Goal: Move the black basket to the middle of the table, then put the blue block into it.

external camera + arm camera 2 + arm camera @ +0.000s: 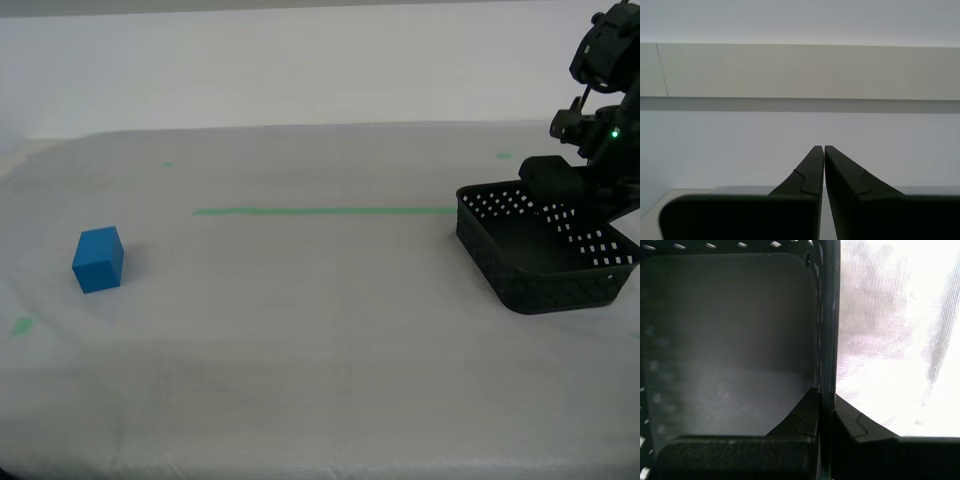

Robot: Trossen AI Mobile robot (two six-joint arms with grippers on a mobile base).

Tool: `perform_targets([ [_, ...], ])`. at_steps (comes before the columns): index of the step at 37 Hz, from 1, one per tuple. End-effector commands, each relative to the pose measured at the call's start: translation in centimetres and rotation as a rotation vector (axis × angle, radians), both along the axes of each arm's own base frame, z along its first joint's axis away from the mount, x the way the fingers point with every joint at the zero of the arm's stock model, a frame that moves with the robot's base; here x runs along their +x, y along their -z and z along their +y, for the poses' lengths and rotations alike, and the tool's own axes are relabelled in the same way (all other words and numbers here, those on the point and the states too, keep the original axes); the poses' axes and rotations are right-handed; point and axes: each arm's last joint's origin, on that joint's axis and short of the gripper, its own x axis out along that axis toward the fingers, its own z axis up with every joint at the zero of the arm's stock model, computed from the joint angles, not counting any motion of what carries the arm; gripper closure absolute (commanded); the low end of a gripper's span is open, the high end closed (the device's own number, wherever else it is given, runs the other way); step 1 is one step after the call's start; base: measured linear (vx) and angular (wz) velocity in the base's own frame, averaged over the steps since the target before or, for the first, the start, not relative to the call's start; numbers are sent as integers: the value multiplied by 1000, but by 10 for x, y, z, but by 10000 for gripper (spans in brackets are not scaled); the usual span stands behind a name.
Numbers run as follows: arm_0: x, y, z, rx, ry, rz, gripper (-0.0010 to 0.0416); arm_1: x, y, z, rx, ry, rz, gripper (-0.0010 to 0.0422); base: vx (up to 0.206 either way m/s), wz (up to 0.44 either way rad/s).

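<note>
The black basket (535,262) sits on the white table (300,330) at the exterior view's right. My first gripper (562,200) reaches down from the right and is shut on the basket's far wall. In the first wrist view, that wall (828,315) runs between the fingers of my first gripper (826,392), with the basket floor (730,340) on one side. The blue block (98,259) rests far off at the exterior view's left. My second gripper (824,148) is shut and empty, facing a pale wall; it does not show in the exterior view.
A thin green tape line (320,211) runs across the table's middle toward the basket. Small green marks lie at the back left (166,165), back right (504,155) and front left (20,325). A white wall stands behind the table.
</note>
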Motion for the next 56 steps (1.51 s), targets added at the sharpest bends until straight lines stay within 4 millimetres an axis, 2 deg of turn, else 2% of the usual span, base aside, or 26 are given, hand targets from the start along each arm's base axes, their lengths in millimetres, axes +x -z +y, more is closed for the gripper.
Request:
perform_targets([
  [1,-1,-8,1,37,33,-25,407,0,-1,0,1,-1,-6,412,0,0],
  [20,-21,-74,7,137,154,-221,407,0,-1,0,1,-1,-6,412,0,0],
  [28,-33,-89,6,159,183,-228,407,0,-1,0,1,-1,-6,412,0,0],
  [35,-41,-94,6,159,195,-144,407,0,-1,0,1,-1,-6,412,0,0],
  [43,-37,-115,14,164,167,-149,407,0,-1,0,1,-1,-6,412,0,0],
  [56,-30,-153,38,228,201,-224,407,0,-1,0,1,-1,-6,412,0,0],
])
